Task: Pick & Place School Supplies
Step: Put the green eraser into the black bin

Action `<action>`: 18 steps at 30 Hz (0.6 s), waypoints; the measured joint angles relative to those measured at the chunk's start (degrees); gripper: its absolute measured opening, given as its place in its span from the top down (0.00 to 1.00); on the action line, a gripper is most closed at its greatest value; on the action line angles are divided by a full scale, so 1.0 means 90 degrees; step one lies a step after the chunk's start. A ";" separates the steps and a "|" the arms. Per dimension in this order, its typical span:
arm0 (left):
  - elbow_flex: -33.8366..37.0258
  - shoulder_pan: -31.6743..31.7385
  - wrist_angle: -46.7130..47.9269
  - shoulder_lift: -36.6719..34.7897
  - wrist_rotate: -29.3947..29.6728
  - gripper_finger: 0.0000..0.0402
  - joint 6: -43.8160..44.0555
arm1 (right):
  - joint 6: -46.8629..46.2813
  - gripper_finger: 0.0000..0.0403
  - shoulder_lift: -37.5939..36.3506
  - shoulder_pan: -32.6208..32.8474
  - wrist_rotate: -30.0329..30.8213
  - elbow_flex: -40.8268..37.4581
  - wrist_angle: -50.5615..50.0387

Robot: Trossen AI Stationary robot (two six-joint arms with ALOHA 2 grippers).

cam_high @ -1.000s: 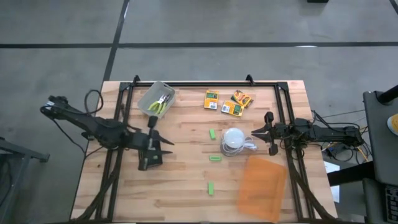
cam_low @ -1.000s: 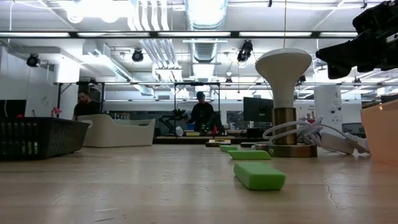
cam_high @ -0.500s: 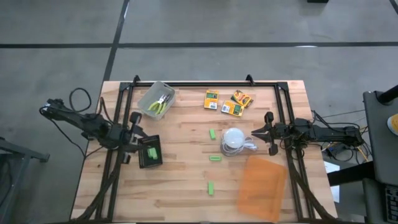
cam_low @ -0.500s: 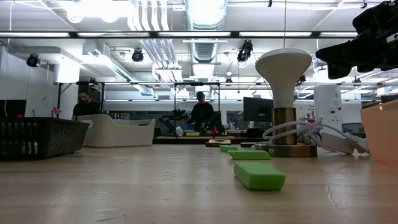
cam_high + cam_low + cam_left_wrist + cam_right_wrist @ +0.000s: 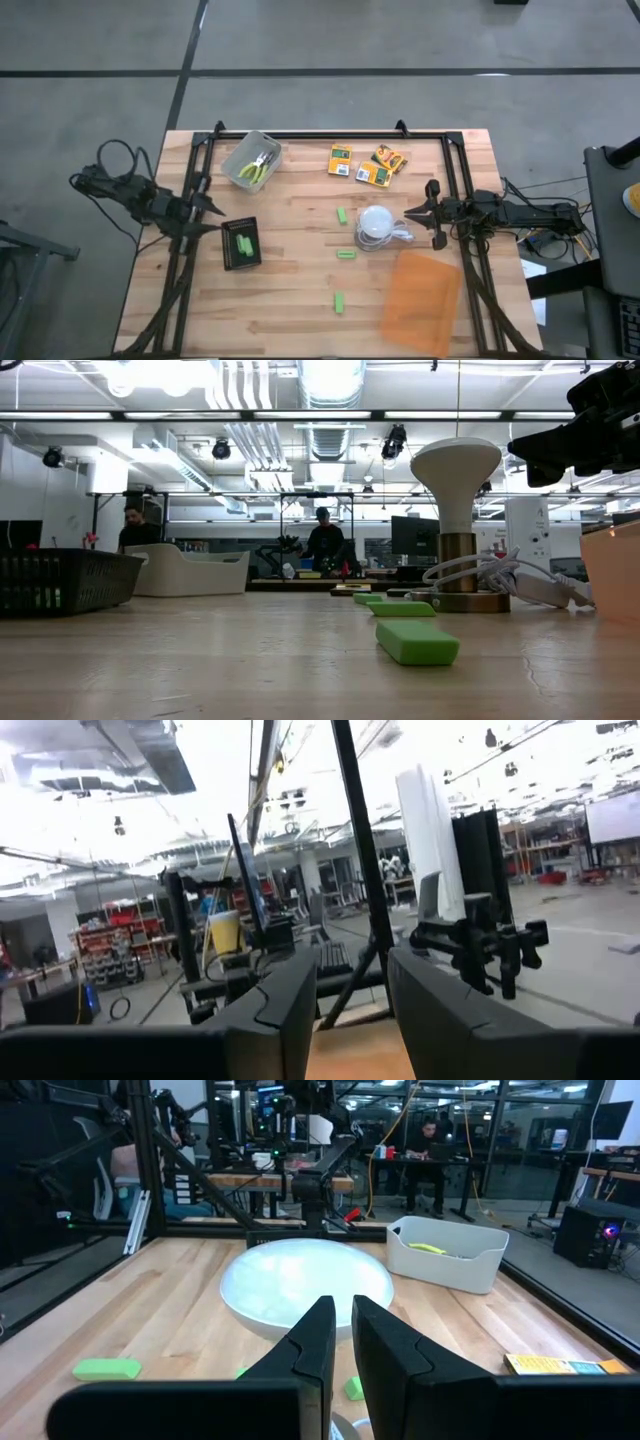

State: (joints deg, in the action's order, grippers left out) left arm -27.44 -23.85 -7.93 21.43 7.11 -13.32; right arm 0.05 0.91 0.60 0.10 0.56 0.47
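Left claw [image 5: 213, 212] stood spread and empty near the tabletop's [image 5: 290, 320] left edge. Right claw [image 5: 430, 213] was pressed together near the right edge. Black tray [image 5: 240, 245] held green sticks [image 5: 243, 243].

**Bright Overhead Light, Soft Shadows, Blur Up Close**

Lit evenly from ceiling strip lights [image 5: 330, 415], glaring white at the low view's top. Cast only faint shadows on the table [image 5: 300, 300]. Washed out the left wrist view's ceiling. Showed the nearest green stick [image 5: 417, 642] soft, likewise the near fingers [image 5: 385, 1355] in the right wrist view.
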 joint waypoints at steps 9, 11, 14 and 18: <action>0.0002 0.0004 0.0006 0.0080 0.0223 0.67 0.0178 | 0.0000 0.91 0.0000 0.0001 0.0000 0.0000 0.0000; 0.0002 0.0003 0.0001 0.0073 0.0204 0.67 0.0208 | 0.0000 0.91 0.0000 0.0000 0.0000 0.0000 0.0000; 0.0002 0.0002 -0.0004 0.0073 0.0200 0.67 0.0213 | 0.0000 0.91 0.0000 0.0000 0.0000 0.0000 0.0000; 0.0003 0.0004 -0.0005 0.0073 0.0222 0.67 0.0090 | 0.0000 0.91 0.0000 0.0000 0.0000 0.0000 0.0000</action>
State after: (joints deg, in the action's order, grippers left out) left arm -27.41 -23.81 -7.98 22.09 9.10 -12.50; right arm 0.05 0.91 0.60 0.10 0.56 0.47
